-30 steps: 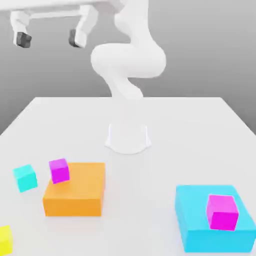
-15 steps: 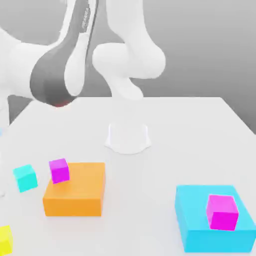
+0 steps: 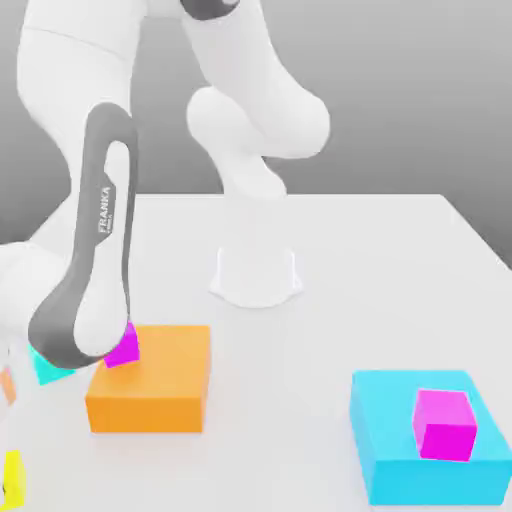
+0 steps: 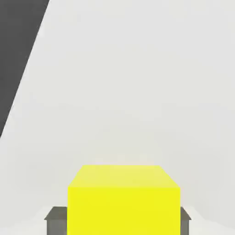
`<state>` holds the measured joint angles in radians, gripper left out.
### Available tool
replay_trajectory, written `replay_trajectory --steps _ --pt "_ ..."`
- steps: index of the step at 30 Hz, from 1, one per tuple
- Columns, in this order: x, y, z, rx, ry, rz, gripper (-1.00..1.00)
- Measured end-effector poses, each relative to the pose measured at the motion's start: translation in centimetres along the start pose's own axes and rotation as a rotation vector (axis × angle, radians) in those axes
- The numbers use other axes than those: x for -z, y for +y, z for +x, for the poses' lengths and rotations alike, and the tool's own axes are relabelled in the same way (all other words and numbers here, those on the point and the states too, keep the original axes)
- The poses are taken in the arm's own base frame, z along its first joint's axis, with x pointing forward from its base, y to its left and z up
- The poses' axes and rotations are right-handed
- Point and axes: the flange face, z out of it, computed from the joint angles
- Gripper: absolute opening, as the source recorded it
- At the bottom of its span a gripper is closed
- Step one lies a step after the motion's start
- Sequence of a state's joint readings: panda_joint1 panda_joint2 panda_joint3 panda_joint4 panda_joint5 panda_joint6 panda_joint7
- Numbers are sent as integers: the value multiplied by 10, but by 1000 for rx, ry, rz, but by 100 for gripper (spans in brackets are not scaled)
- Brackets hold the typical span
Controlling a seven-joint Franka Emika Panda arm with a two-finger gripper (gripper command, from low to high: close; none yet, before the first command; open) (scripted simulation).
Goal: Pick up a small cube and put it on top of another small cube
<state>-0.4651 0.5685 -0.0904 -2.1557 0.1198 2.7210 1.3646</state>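
Note:
In the hand view a small yellow cube (image 4: pixel 123 202) sits between my gripper's (image 4: pixel 120 221) two grey fingertips (image 4: pixel 57 220), which press against its sides on the white table. The same yellow cube (image 3: pixel 12 478) lies at the front corner on the exterior view's left. My arm (image 3: pixel 92 260) reaches down on that side. It partly covers a small cyan cube (image 3: pixel 48 368) and a small magenta cube (image 3: pixel 124 348), which rests at the corner of a big orange block (image 3: pixel 155 385).
A big cyan block (image 3: pixel 390 450) with a magenta cube (image 3: pixel 445 425) on top stands at the front on the exterior view's right. The robot's base (image 3: pixel 256 275) is at the table's middle back.
The arm has swung down from high above the table to its front on the exterior view's left. The gripper has gone from open to shut, now around the yellow cube.

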Motion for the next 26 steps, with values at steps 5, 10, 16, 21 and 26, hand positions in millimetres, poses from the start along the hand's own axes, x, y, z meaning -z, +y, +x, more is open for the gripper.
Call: replay_trajectory --steps 5,10,16,21,26 --pt "62 -1 -26 48 -9 2 -100" --pt "103 16 -155 302 -39 7 -100" --pt "144 81 -289 610 -45 7 -100" --pt "158 185 -415 954 -22 3 -100" --pt "135 217 -446 1052 -7 0 100"
